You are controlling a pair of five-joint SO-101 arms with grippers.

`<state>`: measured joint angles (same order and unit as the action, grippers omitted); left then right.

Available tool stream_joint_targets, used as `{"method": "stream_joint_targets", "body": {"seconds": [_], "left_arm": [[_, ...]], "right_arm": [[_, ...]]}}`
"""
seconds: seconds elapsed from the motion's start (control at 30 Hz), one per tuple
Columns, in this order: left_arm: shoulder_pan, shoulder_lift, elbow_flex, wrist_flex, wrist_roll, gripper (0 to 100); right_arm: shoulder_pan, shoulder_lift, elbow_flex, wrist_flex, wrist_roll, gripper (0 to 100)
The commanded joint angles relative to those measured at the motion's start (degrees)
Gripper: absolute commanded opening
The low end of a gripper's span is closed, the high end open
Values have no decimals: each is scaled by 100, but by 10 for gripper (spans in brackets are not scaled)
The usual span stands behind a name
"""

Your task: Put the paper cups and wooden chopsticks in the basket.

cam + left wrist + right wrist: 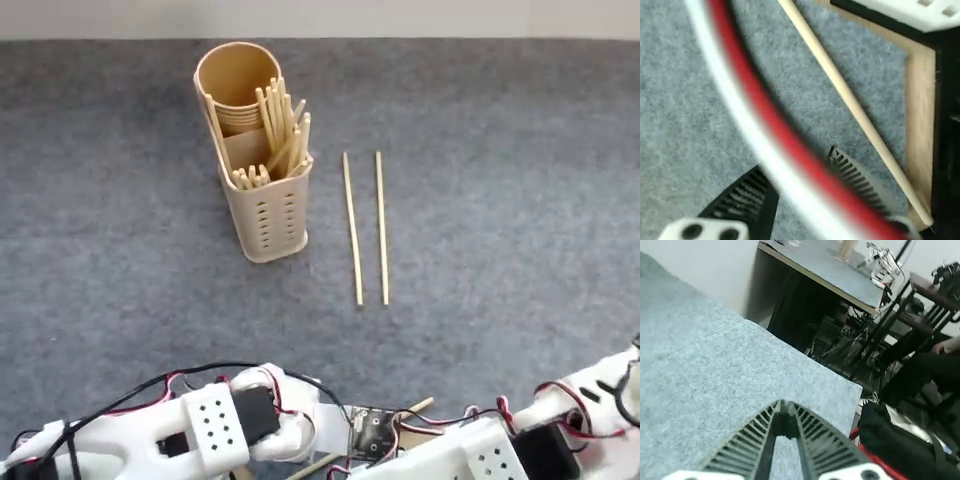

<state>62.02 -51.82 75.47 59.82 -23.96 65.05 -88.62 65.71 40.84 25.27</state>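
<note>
Right tool (783, 407) is pinched together; left tool (797, 160) is open. Two thin wooden chopsticks (352, 228) lie beside one beige perforated basket (272, 215).

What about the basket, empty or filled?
Partly filled: the basket holds stacked cups and chopsticks; two more chopsticks lie beside it.

Two chopsticks (352, 228) lie parallel on the mat (500, 200) beside the basket (270, 215).
</note>
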Motion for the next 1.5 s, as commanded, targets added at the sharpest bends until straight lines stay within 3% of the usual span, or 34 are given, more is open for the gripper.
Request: {"method": "stream_joint_targets", "body": {"seconds": [0.0,0.2,0.3,0.5,0.83,1.0,1.23,1.37,1.47], "left_arm": [[-75,-136,-31,-18,44,162],[-1912,-136,-1130,0,44,162],[-2730,-136,-1930,229,44,162],[-4154,-136,-4048,1020,993,162],[-6026,-145,-6730,2453,1371,164],[-7600,-92,-6905,2804,1582,165],[-9402,-127,-5754,2382,1538,165],[-10123,-92,-5051,1512,1363,165],[-10281,-84,-4725,1178,993,165]], "right_arm": [[-567,-4,303,-57,237,6],[-1508,-4,1068,-40,378,6],[-2158,-4,1253,453,554,6],[-3837,-4,1218,1859,835,6],[-5525,13,-418,3705,695,6],[-7495,1033,-1429,5270,695,6],[-9305,3292,-2580,5402,809,6],[-10466,3222,-1956,5367,826,6],[-11169,2844,-1059,5077,835,21]]}}
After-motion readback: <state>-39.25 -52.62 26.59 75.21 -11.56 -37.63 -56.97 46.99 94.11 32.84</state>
